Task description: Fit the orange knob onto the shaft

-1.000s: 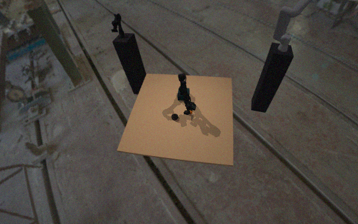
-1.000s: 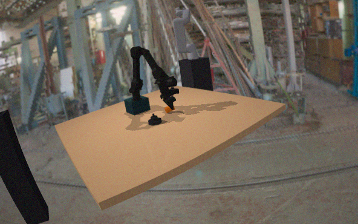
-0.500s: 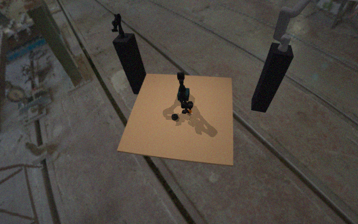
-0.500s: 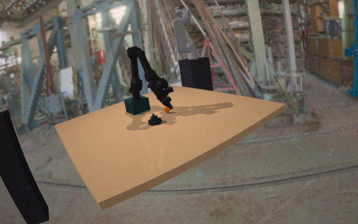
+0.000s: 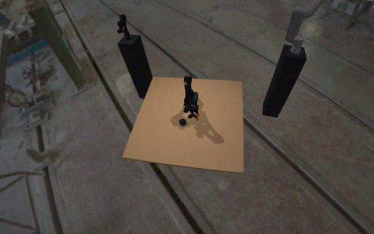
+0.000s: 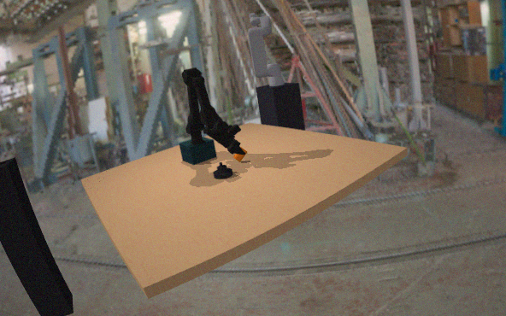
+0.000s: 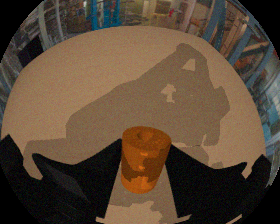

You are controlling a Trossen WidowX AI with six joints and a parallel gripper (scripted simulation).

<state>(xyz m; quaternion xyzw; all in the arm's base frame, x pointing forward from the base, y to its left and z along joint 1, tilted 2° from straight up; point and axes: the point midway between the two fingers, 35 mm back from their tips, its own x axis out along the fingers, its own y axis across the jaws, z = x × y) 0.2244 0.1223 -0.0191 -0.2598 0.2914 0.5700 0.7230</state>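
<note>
The orange knob (image 5: 197, 116) (image 6: 239, 156) (image 7: 145, 160) is held between the fingertips of my gripper (image 6: 241, 153) (image 7: 144, 145). The gripper is shut on it and tilted. In the wrist view the knob's round end shows a dark hole; its flat side cannot be made out. The dark round pedestal (image 5: 182, 122) (image 6: 223, 172) stands on the table, with its short shaft (image 6: 220, 165) pointing up. The knob is apart from the pedestal, beyond it and to its right in the exterior view. The pedestal is not in the wrist view.
The arm's dark teal base block (image 6: 197, 152) stands on the tan table (image 5: 169, 148) (image 6: 212, 222) behind the pedestal. Two black pillars (image 5: 136, 64) (image 5: 284, 82) carrying other arms stand off the table's sides. The arm's shadow lies across the table.
</note>
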